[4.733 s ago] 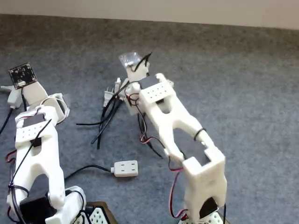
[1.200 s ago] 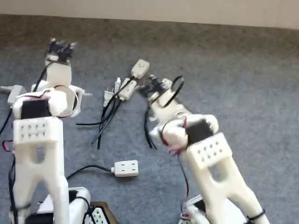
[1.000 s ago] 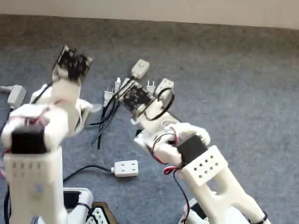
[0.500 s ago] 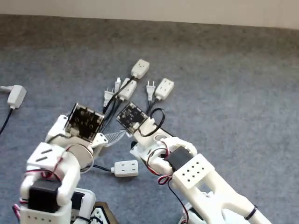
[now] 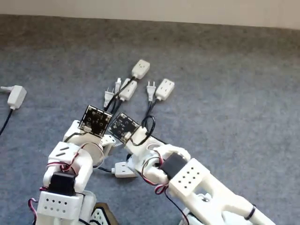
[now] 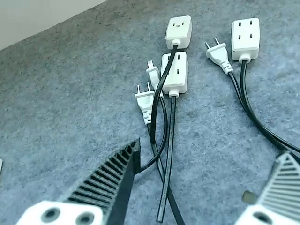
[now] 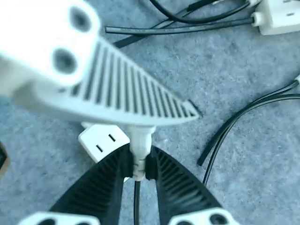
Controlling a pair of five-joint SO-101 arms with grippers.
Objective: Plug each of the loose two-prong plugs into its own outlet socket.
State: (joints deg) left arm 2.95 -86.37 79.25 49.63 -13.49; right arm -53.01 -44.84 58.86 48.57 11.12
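Three white sockets (image 5: 140, 69) (image 5: 127, 89) (image 5: 165, 88) lie at the back on black cords. Loose two-prong plugs (image 5: 108, 97) (image 5: 151, 86) lie beside them, unplugged. In the left wrist view these sockets (image 6: 175, 72) and plugs (image 6: 145, 99) (image 6: 218, 54) lie ahead of my left gripper (image 6: 210, 147), which stands wide open and holds nothing. A fourth socket (image 5: 123, 169) lies near the bases, half under the right arm (image 5: 187, 176). My right gripper (image 7: 137, 154) is closed on a white plug with a black cord.
A white adapter (image 5: 16, 96) on a dark cord lies at the far left. Black cords (image 6: 164, 154) run from the sockets back toward the bases. The left arm's finger (image 7: 117, 89) crosses close in front of the right wrist camera. Grey carpet (image 5: 234, 103) spreads to the right.
The right arm has drawn back from the sockets and plugs and the left arm has swung in beside it. The right arm now covers part of the near socket. The far sockets and plugs have stayed put.
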